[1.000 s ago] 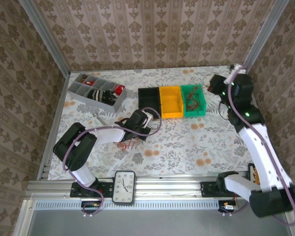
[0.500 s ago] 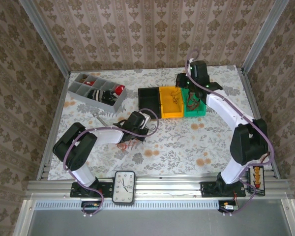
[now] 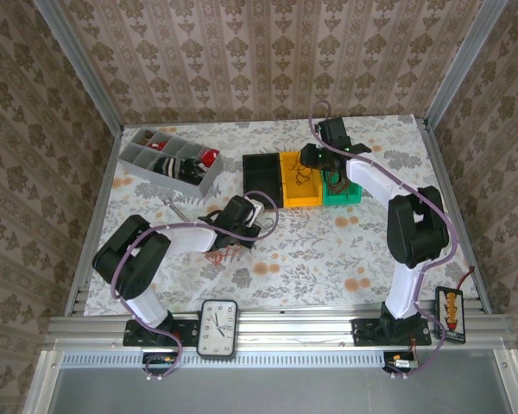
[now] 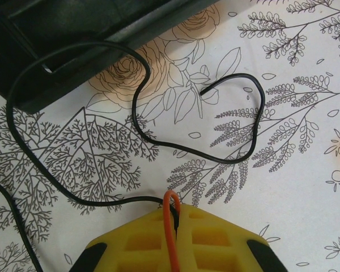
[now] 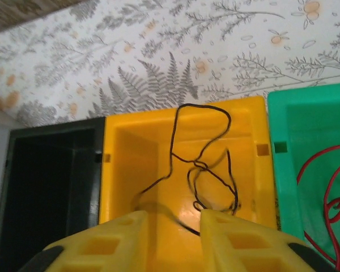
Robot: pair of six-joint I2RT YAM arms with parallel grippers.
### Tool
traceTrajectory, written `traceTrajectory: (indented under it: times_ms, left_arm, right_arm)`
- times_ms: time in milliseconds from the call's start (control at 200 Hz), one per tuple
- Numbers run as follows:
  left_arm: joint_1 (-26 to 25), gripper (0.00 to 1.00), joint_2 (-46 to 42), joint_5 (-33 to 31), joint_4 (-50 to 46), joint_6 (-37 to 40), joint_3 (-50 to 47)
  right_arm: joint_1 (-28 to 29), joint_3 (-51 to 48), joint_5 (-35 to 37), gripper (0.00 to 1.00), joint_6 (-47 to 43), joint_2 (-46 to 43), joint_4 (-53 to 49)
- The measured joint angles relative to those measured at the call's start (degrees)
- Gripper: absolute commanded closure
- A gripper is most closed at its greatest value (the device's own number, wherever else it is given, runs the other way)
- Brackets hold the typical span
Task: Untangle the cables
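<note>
My left gripper is shut on an orange cable, and a thin black cable runs into the same pinch and loops over the flowered tablecloth. From above, this gripper rests low on the table, with a reddish cable bundle beside the arm. My right gripper hangs open over the yellow bin. A dark cable lies loosely coiled inside that bin, its lower end blurred across the gap between the fingers. A red cable lies in the green bin.
Black bin, yellow bin and green bin stand in a row at mid-table. A grey divided tray with small parts sits at the back left. A clock is on the front rail.
My right arm swung from the far right edge leftward over the bins, ending above the yellow bin, and its jaws opened. The dark cable now lies in the yellow bin. Left arm unchanged.
</note>
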Motion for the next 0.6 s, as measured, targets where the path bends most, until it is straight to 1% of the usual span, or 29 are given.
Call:
traceTrajectory:
  times_ms: [110,275,350,455,595]
  left_arm:
    - [0.00,1.00,-0.02,0.17,-0.26,0.00,0.28]
    - [0.00,1.00,-0.33,0.52,-0.57,0.02,0.52]
    - [0.00,1.00,-0.33,1.31,-0.96,0.04,0.94]
    - [-0.02,1.00,-0.33,3.45,-1.46,0.70,2.14]
    - [-0.44,1.00,0.59,7.82,-3.78,3.28,7.06]
  right_arm:
    - [0.00,0.17,0.04,0.56,-0.31,0.07,-1.27]
    - [0.00,-0.59,0.22,0.56,-1.11,-1.64,-1.20]
    - [0.00,-3.65,0.20,0.56,-1.33,-5.27,-0.02]
    - [0.31,-9.92,-0.07,0.56,-1.31,-12.55,1.70]
    - [2.84,-20.26,0.28,0.56,-1.29,-22.18,4.09]
